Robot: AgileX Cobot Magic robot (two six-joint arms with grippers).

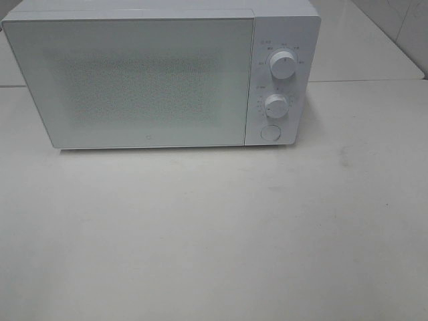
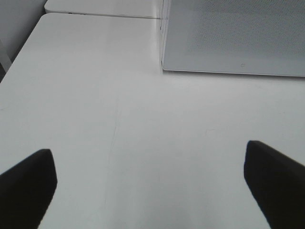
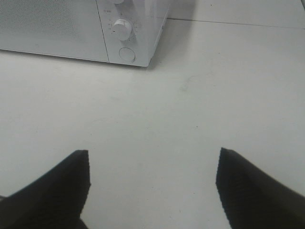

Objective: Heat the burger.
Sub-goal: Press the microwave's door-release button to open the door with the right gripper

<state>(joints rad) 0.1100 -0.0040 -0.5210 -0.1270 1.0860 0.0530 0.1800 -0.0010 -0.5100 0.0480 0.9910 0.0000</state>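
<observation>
The left gripper (image 2: pixel 148 152) hangs over a white table (image 2: pixel 95 95) with its two dark fingers (image 2: pixel 28 186) spread wide, and only bare tabletop shows between them. Well ahead of the gripper stands the microwave (image 2: pixel 233 38), one front corner and part of its pale speckled door in sight, with a small mark (image 2: pixel 242 64) low on the door. A faint line (image 2: pixel 114 133) runs along the tabletop from near that corner towards the gripper. Behind the microwave's corner, a seam separates this table from a second white surface (image 2: pixel 100 7).

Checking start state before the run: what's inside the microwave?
The microwave has its door shut, and the speckled white panel hides the cavity entirely. No burger shows in any view; whether one sits inside cannot be told.
</observation>
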